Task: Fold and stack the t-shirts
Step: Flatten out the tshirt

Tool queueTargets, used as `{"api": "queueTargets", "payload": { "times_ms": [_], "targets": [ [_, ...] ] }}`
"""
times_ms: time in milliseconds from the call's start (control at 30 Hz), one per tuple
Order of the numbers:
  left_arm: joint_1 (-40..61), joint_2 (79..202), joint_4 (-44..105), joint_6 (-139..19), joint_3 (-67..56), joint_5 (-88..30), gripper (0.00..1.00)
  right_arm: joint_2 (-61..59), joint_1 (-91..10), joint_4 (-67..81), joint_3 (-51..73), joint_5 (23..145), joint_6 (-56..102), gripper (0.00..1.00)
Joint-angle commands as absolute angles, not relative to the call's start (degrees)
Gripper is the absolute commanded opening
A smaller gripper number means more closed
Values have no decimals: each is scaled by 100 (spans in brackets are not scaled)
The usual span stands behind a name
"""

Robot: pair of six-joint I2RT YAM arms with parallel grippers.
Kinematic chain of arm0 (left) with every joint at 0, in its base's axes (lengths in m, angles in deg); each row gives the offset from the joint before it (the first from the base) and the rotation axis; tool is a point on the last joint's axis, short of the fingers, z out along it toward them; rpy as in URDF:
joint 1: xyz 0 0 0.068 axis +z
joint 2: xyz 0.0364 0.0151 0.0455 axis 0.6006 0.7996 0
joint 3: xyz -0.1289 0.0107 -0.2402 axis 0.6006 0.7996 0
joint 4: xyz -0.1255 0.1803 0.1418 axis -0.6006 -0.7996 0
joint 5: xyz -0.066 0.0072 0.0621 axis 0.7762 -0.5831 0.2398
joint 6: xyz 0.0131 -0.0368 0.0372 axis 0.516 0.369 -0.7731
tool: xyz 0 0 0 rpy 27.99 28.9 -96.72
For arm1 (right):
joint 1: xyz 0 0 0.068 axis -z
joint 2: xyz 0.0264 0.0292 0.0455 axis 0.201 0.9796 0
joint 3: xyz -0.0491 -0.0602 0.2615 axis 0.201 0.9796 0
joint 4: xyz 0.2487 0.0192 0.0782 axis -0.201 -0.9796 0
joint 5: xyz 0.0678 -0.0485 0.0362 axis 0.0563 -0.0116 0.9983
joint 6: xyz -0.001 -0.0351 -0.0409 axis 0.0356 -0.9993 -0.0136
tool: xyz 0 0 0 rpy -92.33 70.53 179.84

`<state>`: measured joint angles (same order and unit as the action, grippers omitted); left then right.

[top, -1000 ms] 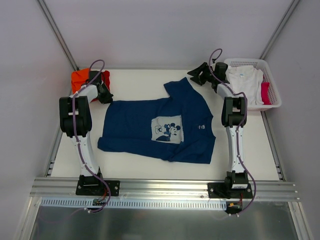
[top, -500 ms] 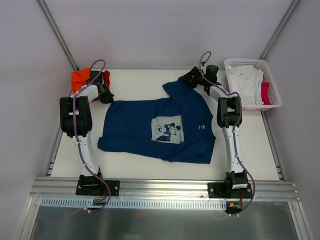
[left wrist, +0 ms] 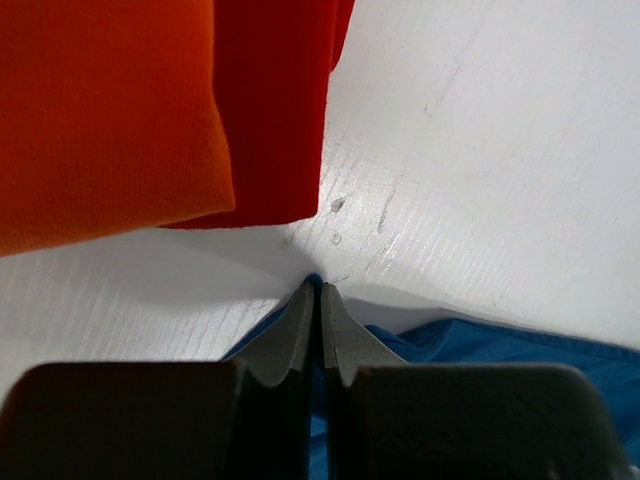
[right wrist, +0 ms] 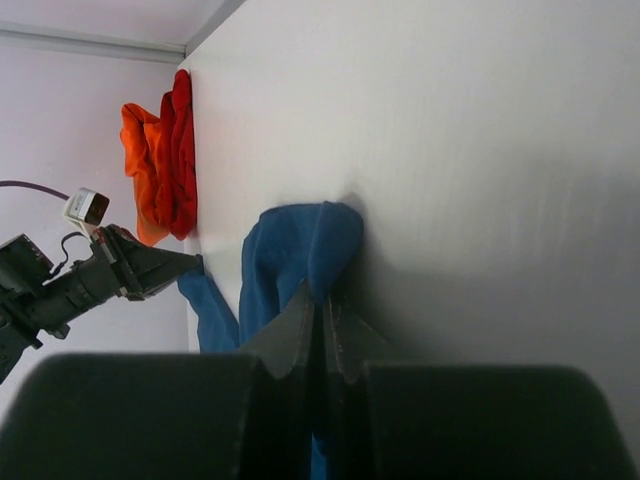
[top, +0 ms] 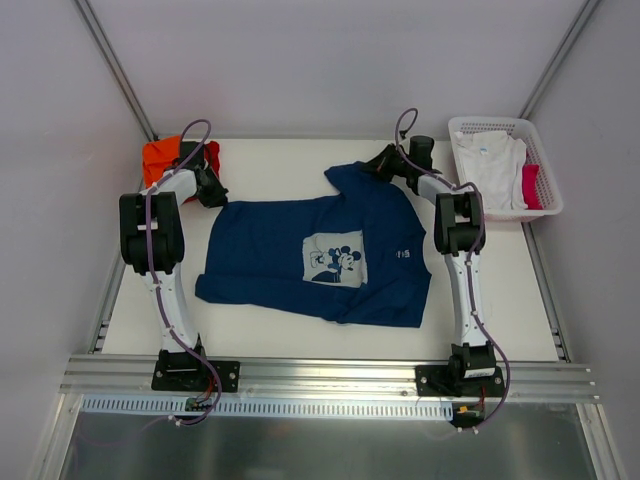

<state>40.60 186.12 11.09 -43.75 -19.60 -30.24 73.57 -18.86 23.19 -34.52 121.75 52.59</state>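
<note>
On my feed, a white bench (top: 270, 335) fills the floor of the enclosure. A white plastic lattice basket (top: 548, 205) sits at the bench's far right corner. A ribbed aluminium rail (top: 330, 375) runs along the bench's near edge, with a perforated strip (top: 330, 407) just in front of it. Pale walls (top: 330, 60) rise behind the bench and on both sides. Two slanted metal struts (top: 115, 65) climb from its far corners. Up close through the left wrist camera, I can make out small grey scuffs (left wrist: 338, 205) and fine scratches on the bench surface.
</note>
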Motion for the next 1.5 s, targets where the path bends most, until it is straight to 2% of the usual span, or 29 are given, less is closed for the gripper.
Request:
{"api": "queueTargets", "payload": {
  "times_ms": [0, 133, 400, 733, 1100, 1267, 1467],
  "targets": [
    [3990, 18530, 866, -4381, -2020, -2984, 0, 6576, -1863, 2333, -3263, 12257, 4991, 0],
    [3973, 18136, 875, -4468, -2002, -3028, 0, 5979, -1871, 2157, -2816, 12196, 4667, 0],
    [3841, 17001, 892, -4600, -1880, -3010, 0, 3837, -2064, 1208, -1998, 11844, 3515, 0],
    [3726, 14313, 831, -4794, -1370, -3107, 0, 1043, -2346, -232, -1259, 11098, 2276, 0],
    [3718, 10957, 743, -4900, -913, -3160, 0, -2115, -2697, -1042, -468, 10175, 1669, 0],
    [3726, 9945, 673, -4935, -1079, -3028, 0, -3528, -2706, -1051, -143, 9937, 1440, 0],
    [3726, 9197, 681, -4952, -1421, -2940, 0, -4533, -2706, -770, 24, 9919, 1361, 0]
  ]
}}
